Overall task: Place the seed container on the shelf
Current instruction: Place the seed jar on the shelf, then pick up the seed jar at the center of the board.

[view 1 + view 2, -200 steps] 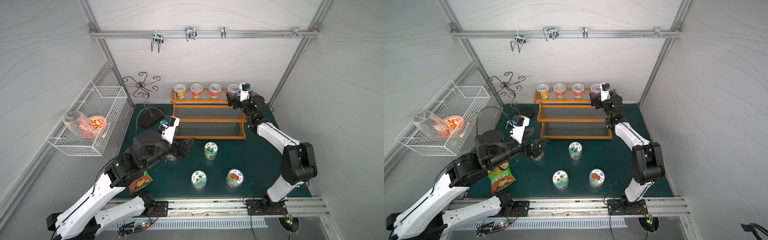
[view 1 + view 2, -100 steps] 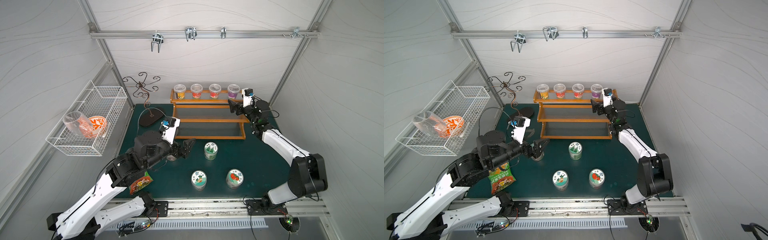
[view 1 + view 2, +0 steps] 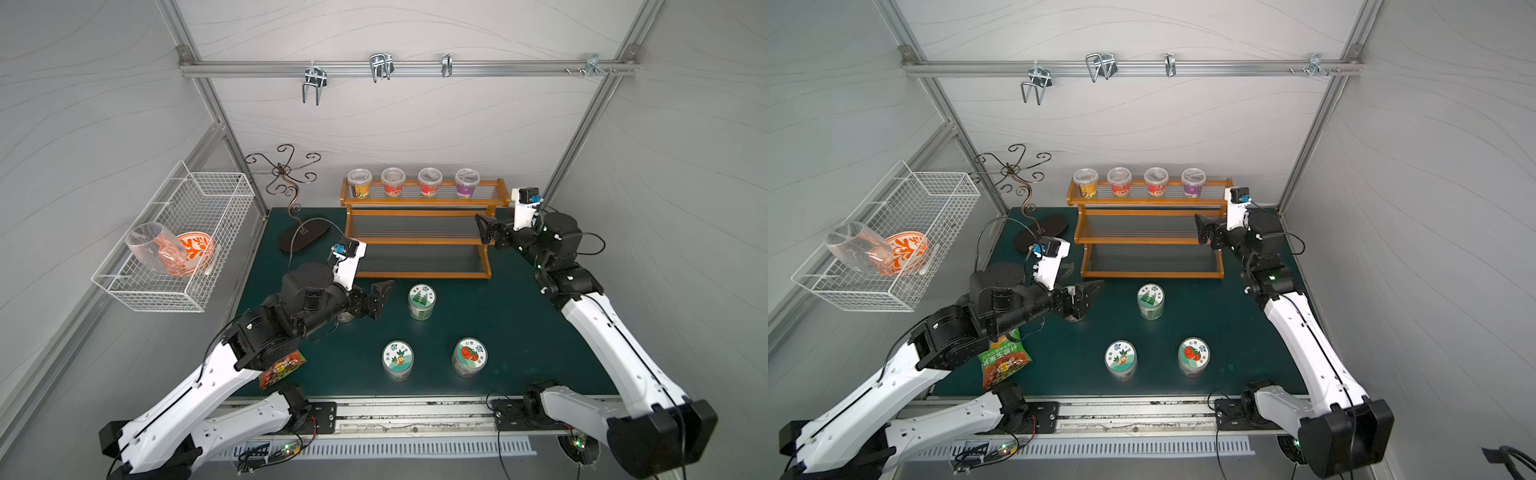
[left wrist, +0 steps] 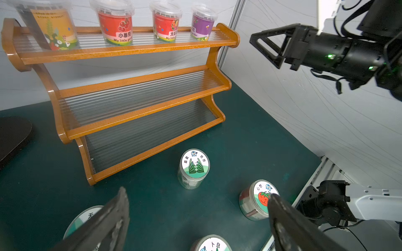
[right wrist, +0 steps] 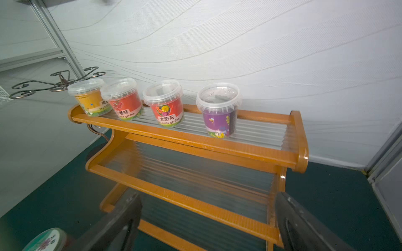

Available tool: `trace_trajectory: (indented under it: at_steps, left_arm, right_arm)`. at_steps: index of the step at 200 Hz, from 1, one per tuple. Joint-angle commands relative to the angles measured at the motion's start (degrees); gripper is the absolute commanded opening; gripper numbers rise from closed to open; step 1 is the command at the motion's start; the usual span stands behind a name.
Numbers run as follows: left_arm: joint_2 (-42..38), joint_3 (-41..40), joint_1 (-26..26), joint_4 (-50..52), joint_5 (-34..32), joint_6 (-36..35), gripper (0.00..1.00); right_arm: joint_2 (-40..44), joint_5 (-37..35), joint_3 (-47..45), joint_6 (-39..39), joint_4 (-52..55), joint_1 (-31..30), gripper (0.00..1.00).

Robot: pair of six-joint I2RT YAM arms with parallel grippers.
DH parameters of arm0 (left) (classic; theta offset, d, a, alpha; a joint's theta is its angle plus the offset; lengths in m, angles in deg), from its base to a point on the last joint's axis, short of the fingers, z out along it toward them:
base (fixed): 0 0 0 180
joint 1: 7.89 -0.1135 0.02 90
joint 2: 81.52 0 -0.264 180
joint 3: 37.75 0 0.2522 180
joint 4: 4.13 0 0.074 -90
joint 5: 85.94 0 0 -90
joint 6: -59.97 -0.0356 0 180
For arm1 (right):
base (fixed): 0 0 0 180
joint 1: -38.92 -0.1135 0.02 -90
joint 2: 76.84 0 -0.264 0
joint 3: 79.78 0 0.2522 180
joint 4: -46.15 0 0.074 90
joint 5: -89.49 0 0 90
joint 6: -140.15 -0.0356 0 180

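A dark green mat (image 3: pixel 519 328) covers the table inside a white-walled cell. At its back stands the shelf (image 3: pixel 415 203), a three-tier stepped rack with an orange-brown wooden frame and clear ribbed panels. Its two lower tiers are bare.

A white wire basket (image 3: pixel 224 199) hangs on the wall off the mat's edge. It holds a clear glass (image 3: pixel 151 249) and an orange-and-white patterned bowl (image 3: pixel 195 251). A dark scrolled metal stand (image 3: pixel 291 183) rises beside the shelf.

The right gripper (image 3: pixel 484 229) hangs just off the shelf's end, level with the middle tier. Its fingers (image 5: pixel 128 208) are spread wide with nothing between them. The left gripper (image 3: pixel 380 299) hovers low over the mat in front of the shelf. Its fingers (image 4: pixel 117 208) are also wide apart and hold nothing.

A green and red snack packet (image 3: pixel 1003 359) printed with Chinese characters lies partly under the left arm.

Four clear-lidded tubs stand upright in a row on the top tier. The purple seed container (image 5: pixel 218 113) is the one nearest the right gripper, apart from it. Next come a red tub (image 5: pixel 166 106) reading "太阳花, My little garden", a red tub (image 4: pixel 115 24) reading "小番茄", and a yellow tub (image 5: pixel 89 100).

Four round tins stand on the mat, one under the left gripper. One has a green-leaf lid (image 4: pixel 194 166), one a tomato lid (image 3: pixel 469 356), and one an orange-fruit lid (image 3: pixel 397 358).
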Motion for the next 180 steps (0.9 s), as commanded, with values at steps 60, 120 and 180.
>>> trace_trajectory:
  at_steps: [60,120,180]
  left_arm:
    - [1.2,-5.1,0.1,-6.7,-2.6,1.9,1.00]
    - [1.5,-9.4,0.2,-8.8,-3.8,2.8,1.00]
    - [-0.3,-13.1,0.1,-8.5,-5.8,2.8,1.00]
  right_arm:
    - [8.9,7.3,-6.9,-15.7,19.3,-0.8,0.99]
    - [7.0,-4.9,-15.9,-17.5,15.9,-17.7,0.99]
    - [-3.7,-15.6,-18.2,-16.7,11.0,-31.7,0.99]
